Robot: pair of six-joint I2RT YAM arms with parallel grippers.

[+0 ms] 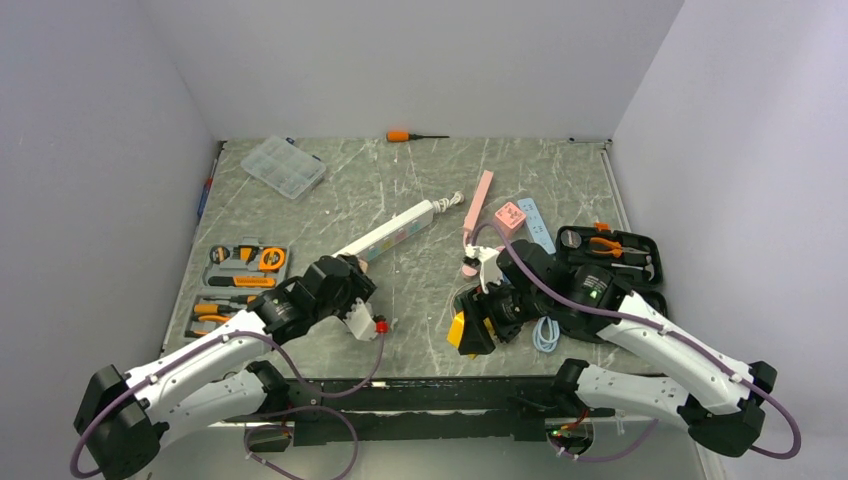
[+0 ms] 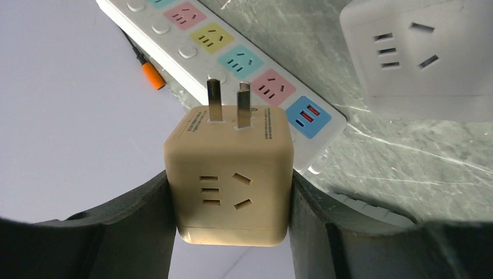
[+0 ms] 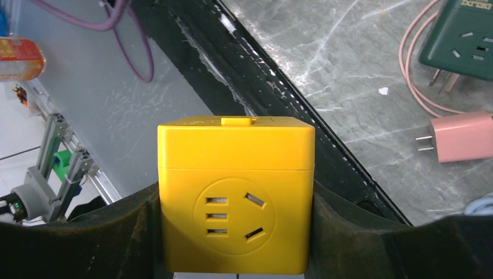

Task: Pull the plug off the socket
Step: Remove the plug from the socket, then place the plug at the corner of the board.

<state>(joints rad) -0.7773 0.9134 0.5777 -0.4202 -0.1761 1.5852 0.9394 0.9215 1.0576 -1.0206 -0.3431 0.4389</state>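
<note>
Left gripper (image 2: 229, 197) clamped on beige cube plug (image 2: 229, 163), all three prongs bare, clear of socket (image 2: 241, 61). Right gripper (image 3: 235, 221) clamped on yellow cube adapter (image 3: 235, 151). Socket lies diagonally mid-table, just beyond plug; far end cut off in left wrist view, near end hidden behind gripper from above. White cube (image 2: 418, 52) nearby, cropped by frame edge. Fingers (image 2: 145, 232) dark, blurred. Surface: grey-green marbled table (image 1: 420, 180). Plain pale walls (image 1: 420, 60) on three sides.
</note>
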